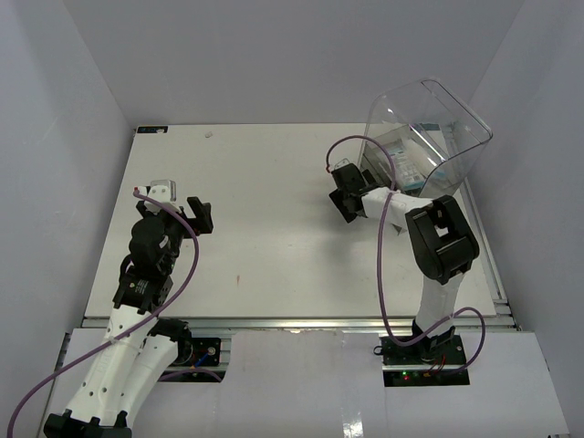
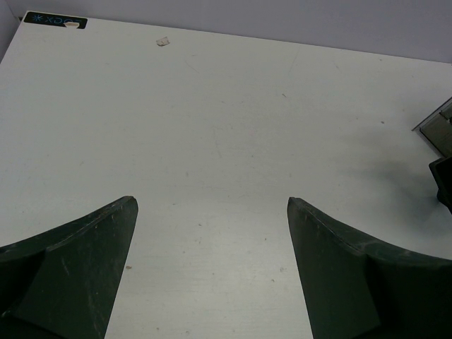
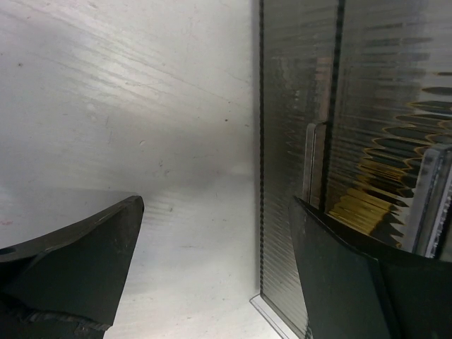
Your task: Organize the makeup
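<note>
- The right pincer [image 1: 345,193] is released, its jaws wide and grasping nothing. It hangs low over the table [image 1: 265,246], just beside the near-left foot of the clear box [image 1: 429,128].
- In its wrist view, the box's ribbed wall fills the side behind one finger, and the wall's edge falls inside the open gap. The other finger is over bare table. I cannot tell whether finger and wall touch.
- The makeup sits inside the box, just beyond the right pincer's tips. A white-blue packet [image 1: 403,151] leans there, and a dark-gold piece [image 3: 364,194] shows blurred through the ribs.
- The left pincer [image 1: 182,203] is released too, with only bare table between its wide jaws. The makeup lies well apart from it, off to its right.
</note>
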`<state>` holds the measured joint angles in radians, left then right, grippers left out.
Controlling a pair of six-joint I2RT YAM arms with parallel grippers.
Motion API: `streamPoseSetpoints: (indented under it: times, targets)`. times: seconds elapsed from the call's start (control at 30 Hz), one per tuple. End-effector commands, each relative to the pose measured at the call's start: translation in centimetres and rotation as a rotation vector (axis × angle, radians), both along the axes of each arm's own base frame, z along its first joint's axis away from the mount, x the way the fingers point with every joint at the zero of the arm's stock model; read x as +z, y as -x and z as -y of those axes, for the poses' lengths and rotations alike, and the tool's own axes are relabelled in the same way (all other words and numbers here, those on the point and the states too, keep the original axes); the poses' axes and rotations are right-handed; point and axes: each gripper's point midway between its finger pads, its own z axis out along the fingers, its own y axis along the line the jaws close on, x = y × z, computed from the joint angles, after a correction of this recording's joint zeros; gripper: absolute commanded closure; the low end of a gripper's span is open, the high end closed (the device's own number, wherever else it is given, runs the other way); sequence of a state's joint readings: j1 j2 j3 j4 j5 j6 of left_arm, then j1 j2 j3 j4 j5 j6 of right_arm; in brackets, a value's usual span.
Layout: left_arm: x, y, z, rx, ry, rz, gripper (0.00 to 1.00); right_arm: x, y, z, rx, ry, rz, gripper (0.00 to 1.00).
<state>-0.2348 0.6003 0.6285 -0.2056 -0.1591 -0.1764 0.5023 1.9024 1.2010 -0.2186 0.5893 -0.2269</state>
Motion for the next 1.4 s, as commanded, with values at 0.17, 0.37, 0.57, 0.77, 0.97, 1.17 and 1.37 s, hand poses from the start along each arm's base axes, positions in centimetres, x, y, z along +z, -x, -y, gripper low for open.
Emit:
streamPoseSetpoints:
  times: [0.17,0.37,0.57,0.77,0.97,1.17,1.37]
  targets:
    - [0.6,0.0,0.2,-0.014,0.005,0.017,0.02,4.6,5.9,-7.8,0.521,-0.355,-0.187,0.10]
    - [0.7,0.0,0.4,-0.025,0.006,0.018,0.02,11.9,7.8,-8.1,0.626,-0.459,-0.007,0.10]
    - [0.7,0.1,1.4,-0.080,0.017,0.022,0.02,17.0,10.1,-5.5,0.643,-0.528,0.165,0.10]
    - [0.5,0.3,3.5,-0.197,0.028,0.013,0.02,19.7,12.9,-2.7,0.545,-0.572,0.343,0.10]
    - [-0.5,0.4,5.4,-0.304,0.036,-0.020,0.02,18.7,14.9,0.5,0.437,-0.552,0.445,0.10]
    - [-1.1,0.3,6.2,-0.352,0.036,-0.043,0.02,17.6,16.0,2.8,0.358,-0.588,0.525,0.10]
    - [-1.5,0.3,6.7,-0.378,0.037,-0.058,0.02,18.1,16.3,3.8,0.305,-0.642,0.586,0.10]
